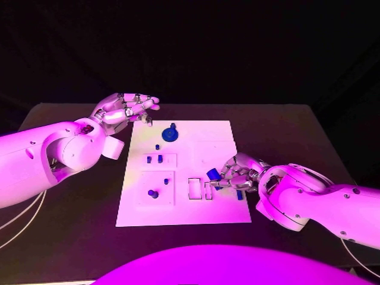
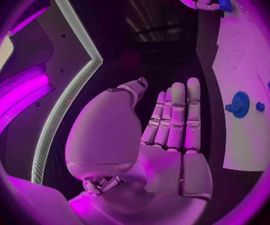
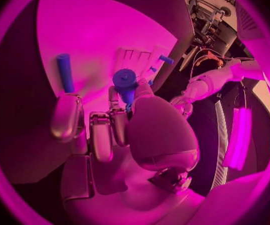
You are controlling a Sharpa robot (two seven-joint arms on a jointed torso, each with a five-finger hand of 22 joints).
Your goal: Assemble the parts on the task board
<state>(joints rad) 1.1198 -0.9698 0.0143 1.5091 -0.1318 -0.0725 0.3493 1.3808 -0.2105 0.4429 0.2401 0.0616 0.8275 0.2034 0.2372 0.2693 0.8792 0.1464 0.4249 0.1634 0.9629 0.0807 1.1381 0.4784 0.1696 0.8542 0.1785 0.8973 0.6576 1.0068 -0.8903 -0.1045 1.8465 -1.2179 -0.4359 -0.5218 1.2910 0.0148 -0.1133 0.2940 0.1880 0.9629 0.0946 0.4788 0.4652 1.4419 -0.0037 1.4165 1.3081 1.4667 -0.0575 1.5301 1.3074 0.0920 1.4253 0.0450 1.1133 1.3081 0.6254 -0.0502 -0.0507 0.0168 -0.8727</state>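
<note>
The left hand (image 1: 126, 108) hangs off the far left corner of the task board (image 1: 186, 172), fingers stretched out flat and side by side, palm bare, holding nothing, so it looks parked for now. Just beside its fingertips, toward the board's middle, a round blue disc part (image 1: 172, 133) stands on the white plate, and nearer along that side a few small blue pegs (image 1: 154, 158) sit in their recesses. Over on the right edge, the right hand (image 1: 238, 173) pinches a short blue cylinder (image 3: 124, 79) between thumb and fingers, with a longer blue rod (image 3: 64, 73) lying on the board just past its fingertips. I'd judge the placing step is underway: the cylinder must be lined up over its socket, probably the slotted block (image 1: 200, 189) beside the hand, though I can't tell which hole, and pressed straight down
</note>
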